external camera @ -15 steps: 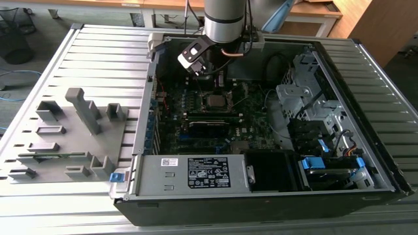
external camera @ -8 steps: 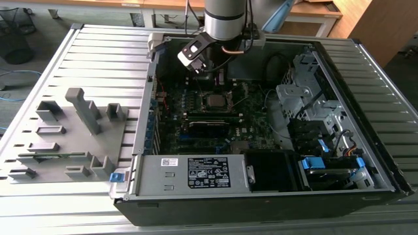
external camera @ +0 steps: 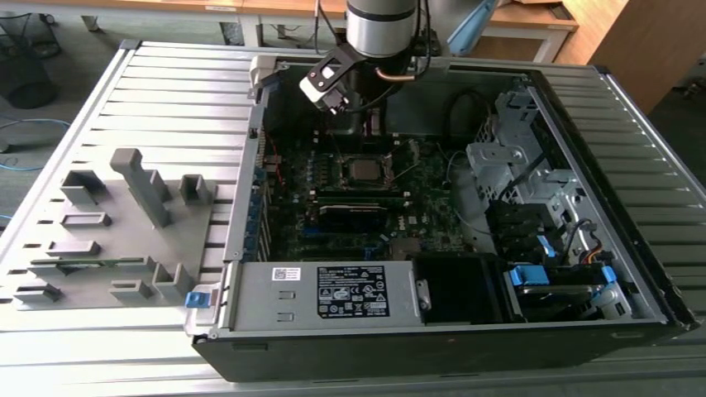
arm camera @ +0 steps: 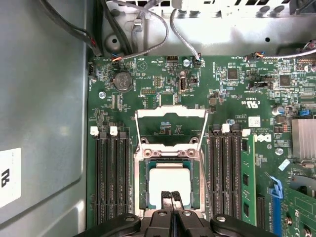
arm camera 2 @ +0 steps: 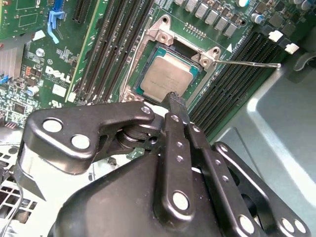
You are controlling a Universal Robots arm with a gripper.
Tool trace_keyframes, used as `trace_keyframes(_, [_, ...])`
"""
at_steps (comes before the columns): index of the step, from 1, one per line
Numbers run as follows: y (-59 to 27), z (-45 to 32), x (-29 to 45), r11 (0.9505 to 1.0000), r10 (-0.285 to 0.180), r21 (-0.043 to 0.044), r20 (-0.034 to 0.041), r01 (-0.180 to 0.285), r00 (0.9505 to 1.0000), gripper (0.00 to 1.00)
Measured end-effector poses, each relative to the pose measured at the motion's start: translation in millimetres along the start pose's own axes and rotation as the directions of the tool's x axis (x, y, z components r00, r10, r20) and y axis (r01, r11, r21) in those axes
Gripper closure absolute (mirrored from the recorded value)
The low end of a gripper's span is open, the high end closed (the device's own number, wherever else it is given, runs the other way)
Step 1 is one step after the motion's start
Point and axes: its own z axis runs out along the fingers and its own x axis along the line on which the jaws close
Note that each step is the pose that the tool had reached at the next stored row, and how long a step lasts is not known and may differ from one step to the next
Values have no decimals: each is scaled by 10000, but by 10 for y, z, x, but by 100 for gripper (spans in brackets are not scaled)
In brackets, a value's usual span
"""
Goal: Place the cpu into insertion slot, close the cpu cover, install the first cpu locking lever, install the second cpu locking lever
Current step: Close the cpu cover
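The open computer case (external camera: 441, 357) lies on a slatted tabletop (external camera: 165, 91), its green motherboard (arm camera: 163, 84) facing up. The gripper (arm camera: 171, 198) hangs inside the case, just over the socket. Its jaws are pressed together to a single narrow tip and hold nothing.

The cpu cover (arm camera: 170, 112) is swung open on its hinge, clear of the insertion slot (arm camera: 143, 180), which sits between the banks of memory slots (arm camera: 111, 177). The cpu (arm camera: 170, 181) already lies flat in the slot, with the jaw tip over its near edge. A thin wire locking lever (arm camera 2: 247, 63) juts out unlatched beside the socket.

I judge the main risk to be the tip pressing on the chip's edge, which could tilt it onto the socket contacts. The narrow tip could also slip off the thin cover frame, or catch the loose lever.
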Motion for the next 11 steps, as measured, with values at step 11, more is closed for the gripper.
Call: trace_keyframes(11, [2,-42,0,10000,1,0,0,-1,10000,89])
